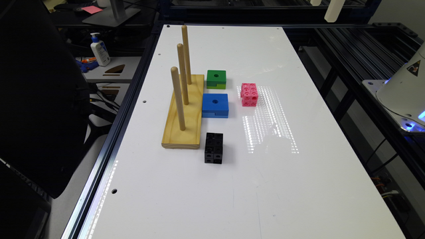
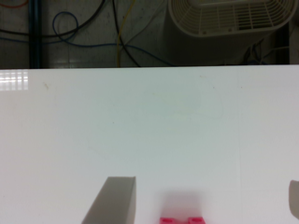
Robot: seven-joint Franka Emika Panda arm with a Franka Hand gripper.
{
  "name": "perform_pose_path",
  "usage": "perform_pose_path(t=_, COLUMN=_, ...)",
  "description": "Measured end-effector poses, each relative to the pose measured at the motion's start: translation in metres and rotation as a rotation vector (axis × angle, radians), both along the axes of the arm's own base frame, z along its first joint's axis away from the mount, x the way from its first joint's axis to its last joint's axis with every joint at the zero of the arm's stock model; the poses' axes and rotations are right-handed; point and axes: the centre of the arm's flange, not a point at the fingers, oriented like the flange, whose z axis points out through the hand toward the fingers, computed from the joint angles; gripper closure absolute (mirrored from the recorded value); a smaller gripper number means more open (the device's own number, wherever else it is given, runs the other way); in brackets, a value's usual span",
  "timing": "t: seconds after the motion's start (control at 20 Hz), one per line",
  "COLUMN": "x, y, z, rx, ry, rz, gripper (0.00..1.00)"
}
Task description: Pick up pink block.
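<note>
Exterior view, left to right: a wooden peg board [image 1: 186, 116] is carrying three upright dowels; just beside it a green block [image 1: 216, 79], a blue block [image 1: 215, 105] and a black block [image 1: 213, 147] are sitting in a row on the white counter [image 1: 232, 192]. The pink block [image 1: 249, 94] is resting alone toward that view's right, near the blue one and apart from it. Wrist view: the claw [image 2: 205, 200] is standing spread, with a pink edge showing between its fingers [image 2: 114, 203].
</note>
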Motion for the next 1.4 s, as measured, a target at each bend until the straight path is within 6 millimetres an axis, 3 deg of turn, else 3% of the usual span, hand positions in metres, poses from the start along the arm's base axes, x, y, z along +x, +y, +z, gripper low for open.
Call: perform_pose_path(t=1.4, x=0.0031, y=0.0016, z=0.0017, rx=-0.004, ry=-0.020, rz=0.005, gripper=0.00)
